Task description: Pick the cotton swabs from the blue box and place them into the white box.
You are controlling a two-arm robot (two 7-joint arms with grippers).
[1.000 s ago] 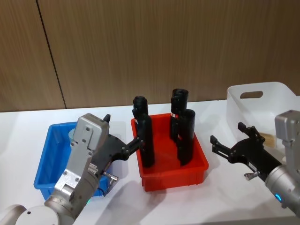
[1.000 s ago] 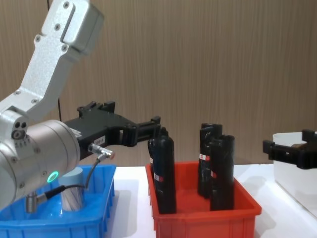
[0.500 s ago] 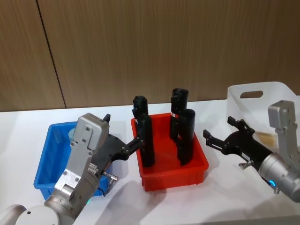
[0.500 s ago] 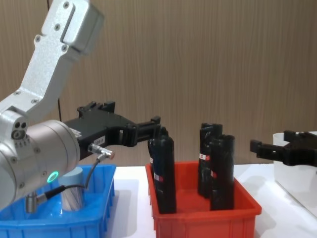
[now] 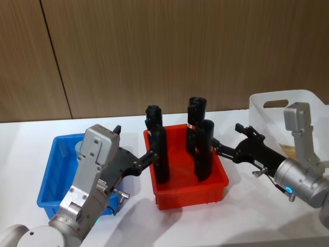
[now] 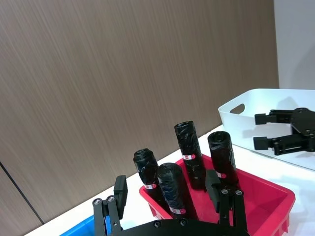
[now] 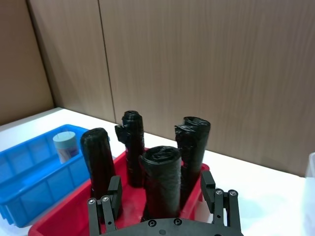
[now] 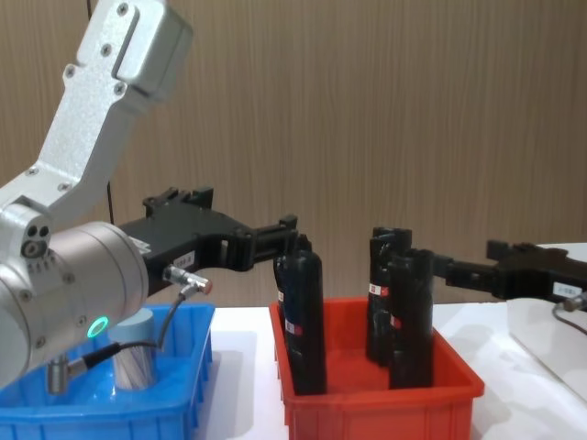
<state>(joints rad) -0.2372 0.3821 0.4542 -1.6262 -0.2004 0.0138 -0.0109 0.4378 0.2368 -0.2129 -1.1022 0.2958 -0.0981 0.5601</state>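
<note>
Cotton swabs (image 8: 136,365): one lidded cylinder noted, upright inside the blue box (image 8: 197,367), which sat at 9 o'clock of the red bin (image 8: 367,408).

Left claw (image 6: 166,186) hung over the blue box's 3 o'clock rim. Its jaws were spread wide and held nothing, and it pointed toward the black rolls (image 5: 161,154) standing in the red bin.

Right claw (image 5: 229,137) was at the red bin's 3 o'clock edge, also wide and empty, with one tip just beside the front roll. White box (image 5: 277,108) stood at 3 o'clock of the red bin, well apart from the swabs.

Risks, as judged:
- If the right claw reaches on toward 9 o'clock, it will likely topple the tall, narrow rolls.
- The two arms could meet over the red bin, since both point inward.
- A left arm cable looped at the wrist above the blue box with the cylinder could snag it.

View notes:
- Chest view showed the cylinder's clear body and lid from the side, where in the head view the left arm covered it.
- Right wrist view caught the cylinder beyond the rolls.
- Left wrist view showed the right claw in front of the white box, near its handle cut-out.
</note>
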